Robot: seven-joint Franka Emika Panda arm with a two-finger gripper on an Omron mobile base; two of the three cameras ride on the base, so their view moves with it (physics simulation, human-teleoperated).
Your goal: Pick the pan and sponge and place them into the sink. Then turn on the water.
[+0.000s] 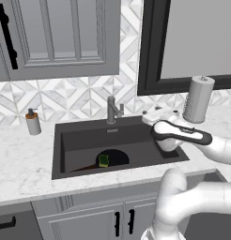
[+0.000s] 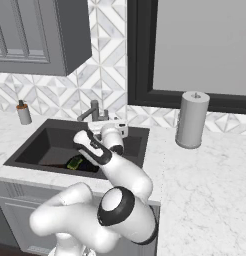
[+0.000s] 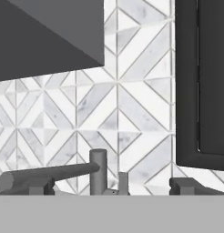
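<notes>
Pan (image 1: pixel 115 157) lies flat on the sink (image 1: pixel 80 140) floor, left of centre, handle running toward the near-left wall. Sponge (image 1: pixel 103 161) sits on the pan's near edge. Right half of the basin is open. Gripper (image 3: pixel 111 186) hangs at the far rim, fingers (image 3: pixel 184 185) spread wide with nothing between them, faucet (image 1: pixel 112 110) straight ahead, spout reaching left. Tabletop (image 1: pixel 23 159) on the left carries a soap bottle (image 1: pixel 33 122).

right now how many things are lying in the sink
2: the black pan on the floor of the sink, and the sponge lying on the pan. The sink's near wall hides part of the floor, so more could be hidden.
</notes>
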